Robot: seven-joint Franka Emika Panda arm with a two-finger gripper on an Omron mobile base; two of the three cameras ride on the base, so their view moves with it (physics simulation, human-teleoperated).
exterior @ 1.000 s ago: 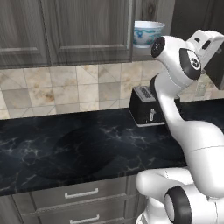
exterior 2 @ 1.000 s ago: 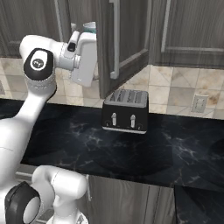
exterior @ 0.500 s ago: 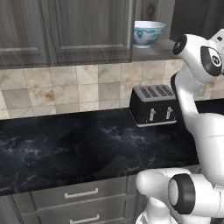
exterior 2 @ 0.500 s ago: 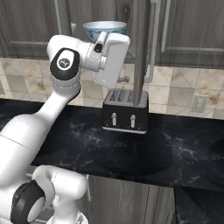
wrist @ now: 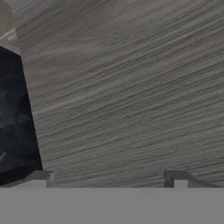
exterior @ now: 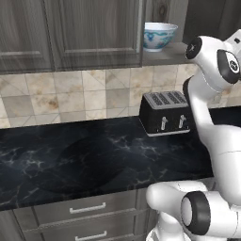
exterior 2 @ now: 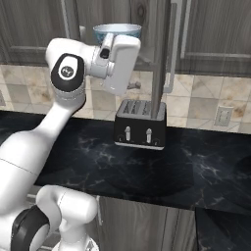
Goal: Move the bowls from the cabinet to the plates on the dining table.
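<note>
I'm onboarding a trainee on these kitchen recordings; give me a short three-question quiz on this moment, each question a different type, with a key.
1. True or false: the blue-patterned bowl sits on the shelf of the open cabinet.
2. The black toaster stands: A) in the cabinet, B) on the black counter against the tiled wall, C) on a drawer.
3. Fill in: the end effector, facing wood grain in the hand view, has its jaws ____ and holds nothing.

Key: 1 true; 2 B; 3 open.
</note>
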